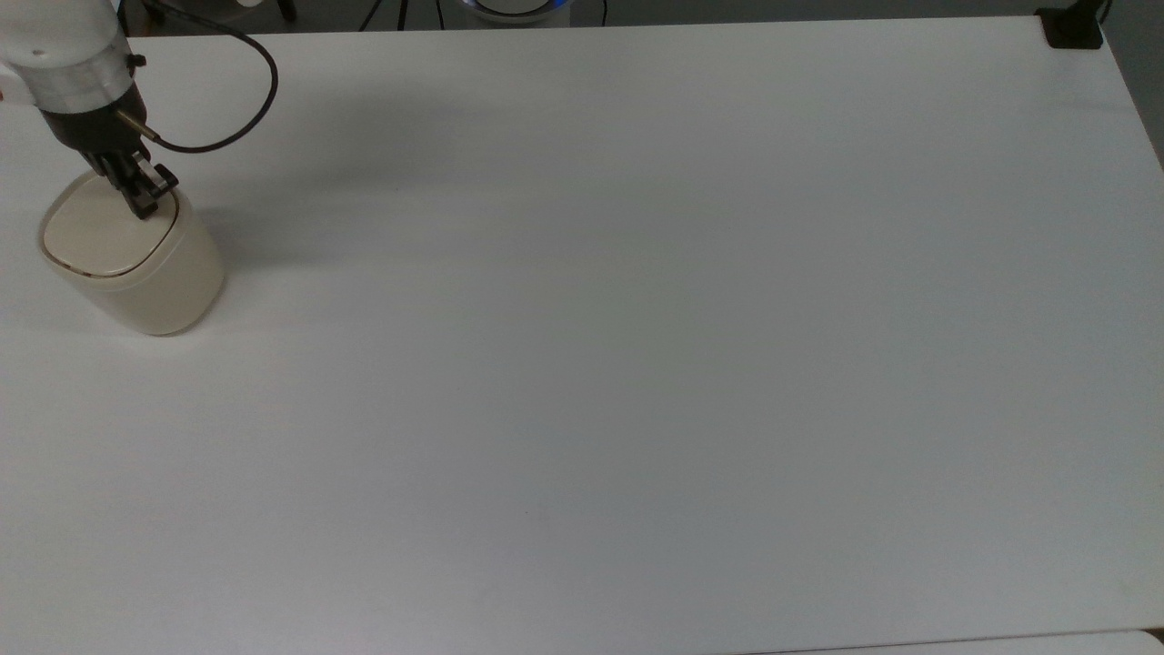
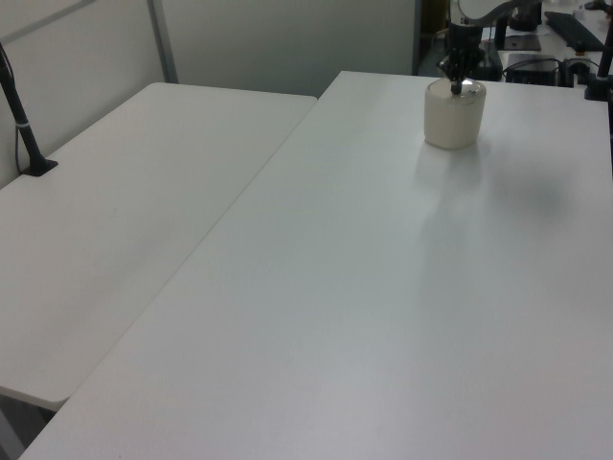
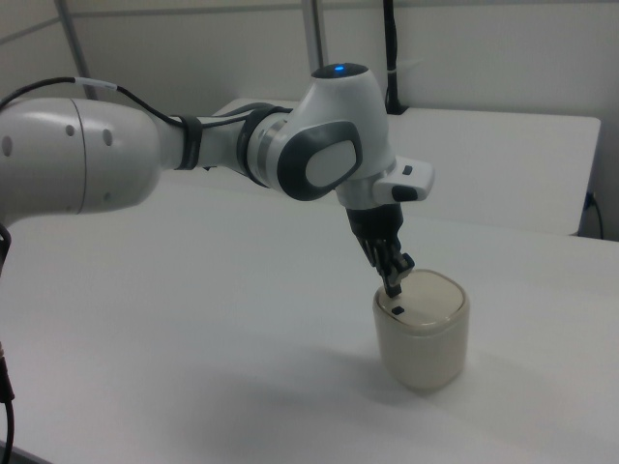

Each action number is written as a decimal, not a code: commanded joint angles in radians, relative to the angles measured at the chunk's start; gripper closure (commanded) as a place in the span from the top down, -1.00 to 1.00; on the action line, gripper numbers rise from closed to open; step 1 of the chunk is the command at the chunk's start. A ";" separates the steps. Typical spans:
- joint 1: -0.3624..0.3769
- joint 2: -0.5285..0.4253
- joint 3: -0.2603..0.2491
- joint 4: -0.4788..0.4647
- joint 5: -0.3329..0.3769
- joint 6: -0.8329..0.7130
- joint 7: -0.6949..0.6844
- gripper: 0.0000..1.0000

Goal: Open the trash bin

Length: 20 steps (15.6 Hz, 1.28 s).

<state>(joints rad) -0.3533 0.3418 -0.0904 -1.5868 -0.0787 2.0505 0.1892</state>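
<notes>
The trash bin [image 1: 136,277] is a small cream-beige tub standing at the top view's far left, its flat lid [image 1: 91,232] lying level on the body with a thin dark seam around it. My gripper [image 1: 144,207] is shut, and its fingertips rest on the lid's edge, on the top view's right side. In the right view the gripper [image 3: 393,287] comes down at a slant onto the lid, just above a small black button [image 3: 397,310] on the trash bin [image 3: 423,343]. The left view has the trash bin [image 2: 454,120] far back with the gripper [image 2: 455,84] on top.
The white table [image 1: 637,364] stretches wide to the top view's right of the bin. A black cable [image 1: 245,118] loops from the wrist over the table. A second white table [image 2: 124,211] adjoins on the left view's left. A black clamp [image 1: 1071,27] sits at the far corner.
</notes>
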 commanded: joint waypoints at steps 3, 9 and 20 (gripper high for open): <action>-0.009 -0.029 -0.017 -0.024 0.027 -0.046 -0.054 -1.00; -0.029 0.003 -0.019 -0.038 0.027 -0.033 -0.063 -1.00; 0.095 -0.184 0.001 -0.044 0.027 -0.177 -0.053 -0.75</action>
<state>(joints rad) -0.3485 0.2664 -0.0914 -1.5974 -0.0684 1.9649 0.1535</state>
